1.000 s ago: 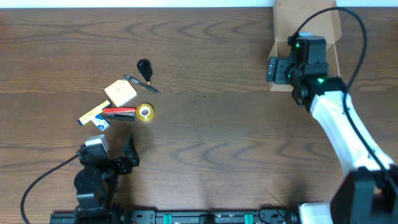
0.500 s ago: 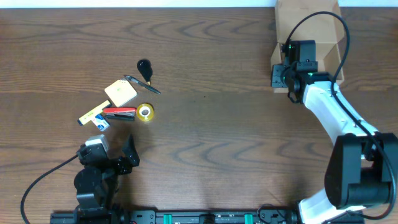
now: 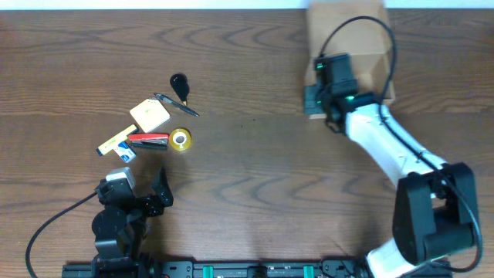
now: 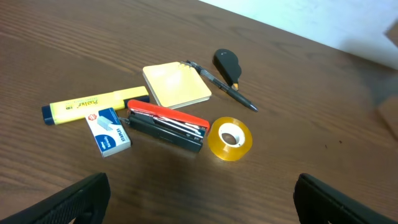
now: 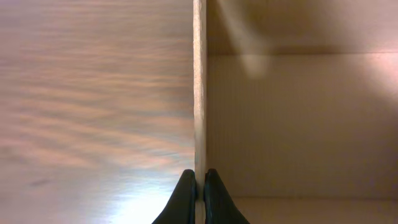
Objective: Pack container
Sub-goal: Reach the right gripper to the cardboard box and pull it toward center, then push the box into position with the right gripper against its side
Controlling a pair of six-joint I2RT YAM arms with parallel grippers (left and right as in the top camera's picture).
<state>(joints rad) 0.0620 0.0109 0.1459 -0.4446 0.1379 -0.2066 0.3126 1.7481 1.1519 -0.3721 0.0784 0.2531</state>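
Tan cardboard sits between the two fingers of your right hand (image 5: 199, 186). They are pressed tight on the thin top edge of one wall of the container (image 5: 280, 112). From the right wrist you see the brown wood of the table (image 5: 93, 93) on the left of that wall. The inside of the box is on the right of it. From above, the container is at the far side of the table, over to the right. It is well apart from the small things. Your right hand is at the near left corner of the box.

Your left hand (image 4: 202, 183) is wide open and holds nothing. It is near the front left of the table, just in front of the small things, and it touches none of them.

The small things lie close together on the wood. A yellow marker (image 4: 93, 104) lies on the left. A little staple box (image 4: 113, 130) is just beside it. A red stapler (image 4: 168, 126) lies in the middle. A roll of tape (image 4: 230, 138) is right by its end. A yellow note pad (image 4: 177, 85) is just behind the stapler. A pen (image 4: 224, 87) lies by the pad's far corner. A small black thing (image 4: 227, 61) is just past the pen; you cannot tell what it is.
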